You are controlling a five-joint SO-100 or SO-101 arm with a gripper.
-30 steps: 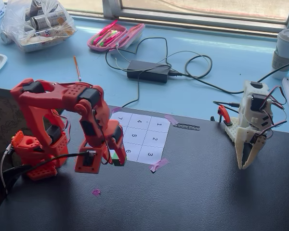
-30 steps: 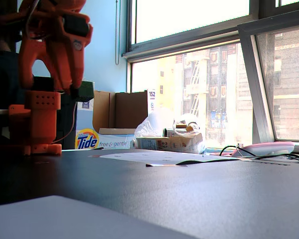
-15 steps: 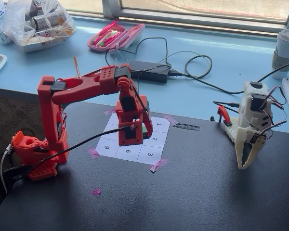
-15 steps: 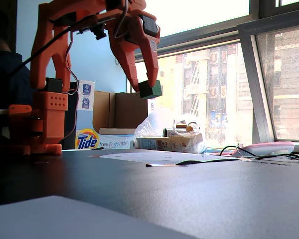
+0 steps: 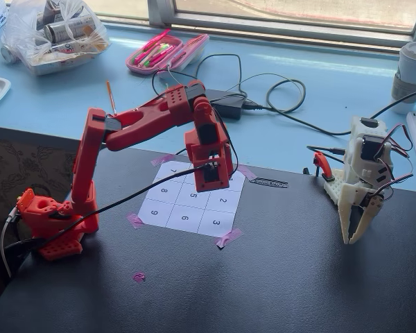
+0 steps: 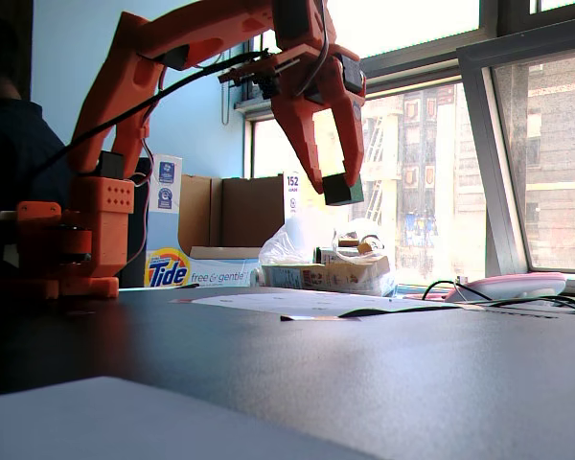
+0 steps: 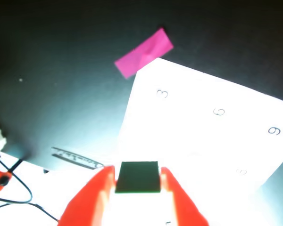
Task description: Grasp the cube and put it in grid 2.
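My red gripper (image 6: 336, 184) is shut on the cube (image 6: 342, 189), which looks dark against the bright window, and holds it well above the table. In the wrist view the cube (image 7: 137, 176) sits between the two red fingers (image 7: 177, 197) over the washed-out numbered sheet (image 7: 203, 122); the 3, 6 and 9 are readable, the 2 is not. From the fixed view above, the gripper (image 5: 210, 182) hangs over the sheet's far cells and hides the cube. Grid 2 (image 5: 222, 202) lies bare just in front of the gripper.
A white second arm (image 5: 360, 187) stands at the right on the black mat. Pink tape (image 5: 228, 238) holds the sheet's corners. Cables (image 5: 277, 97), a pink pencil case (image 5: 166, 52) and a plastic bag (image 5: 52, 31) lie on the blue table behind.
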